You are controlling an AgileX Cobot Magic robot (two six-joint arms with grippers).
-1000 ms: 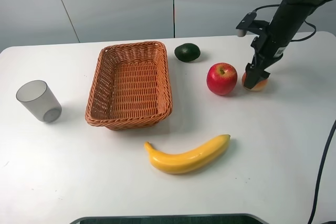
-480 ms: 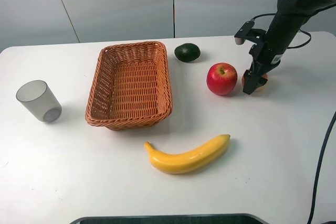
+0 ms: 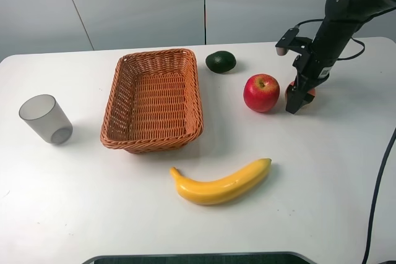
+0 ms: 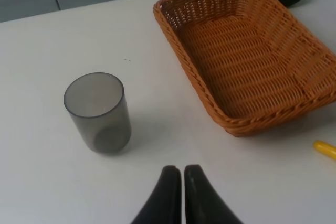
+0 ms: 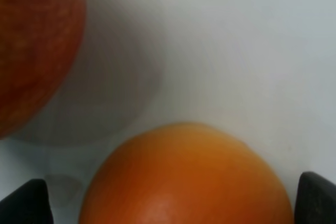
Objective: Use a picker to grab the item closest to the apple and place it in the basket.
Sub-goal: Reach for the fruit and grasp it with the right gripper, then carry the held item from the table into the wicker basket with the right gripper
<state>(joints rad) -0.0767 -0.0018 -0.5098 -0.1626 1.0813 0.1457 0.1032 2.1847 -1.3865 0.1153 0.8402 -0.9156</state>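
Note:
The small orange fruit (image 3: 309, 93) lies on the white table just right of the red apple (image 3: 261, 93), mostly hidden by my right gripper (image 3: 297, 100). In the right wrist view the fruit (image 5: 184, 182) fills the space between the two black fingertips (image 5: 23, 203), with a small gap on each side, so the gripper is open around it. The apple (image 5: 37, 40) is close beside it. The wicker basket (image 3: 197, 100) stands empty left of the apple. My left gripper (image 4: 182, 182) is shut on nothing, hovering near the cup.
A dark green avocado (image 3: 221, 61) lies behind the apple, by the basket's far corner. A yellow banana (image 3: 221, 183) lies toward the table's front. A grey translucent cup (image 3: 46, 119) stands at the left. The right arm's black cable hangs past the table's right edge.
My right gripper has dropped lower and shifted slightly left over the orange fruit, which is now more hidden. Nothing else has moved.

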